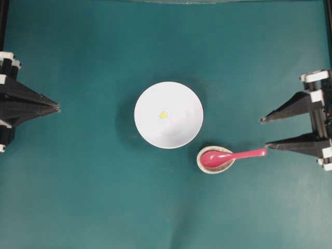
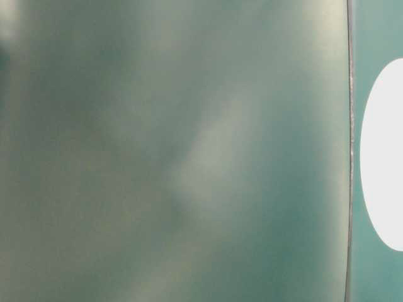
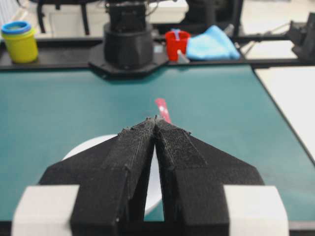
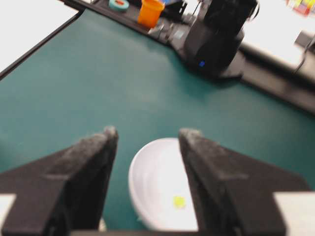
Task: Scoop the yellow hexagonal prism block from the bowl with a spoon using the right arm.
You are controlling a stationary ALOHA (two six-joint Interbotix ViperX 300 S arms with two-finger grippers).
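Sitting tiny, bright yellow block point(image 1: 163, 115), seemingly faceted, in white bowl point(image 1: 179, 129); right tool point(image 1: 264, 134) spread, empty.

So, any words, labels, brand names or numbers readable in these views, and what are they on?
None can be read.
The white bowl, pink-red spoon, speckled spoon rest and yellow block: plain, no markings.
The yellow tub, red cup and orange cup: no readable print; too small or blurred.
The table-level view is blurred.
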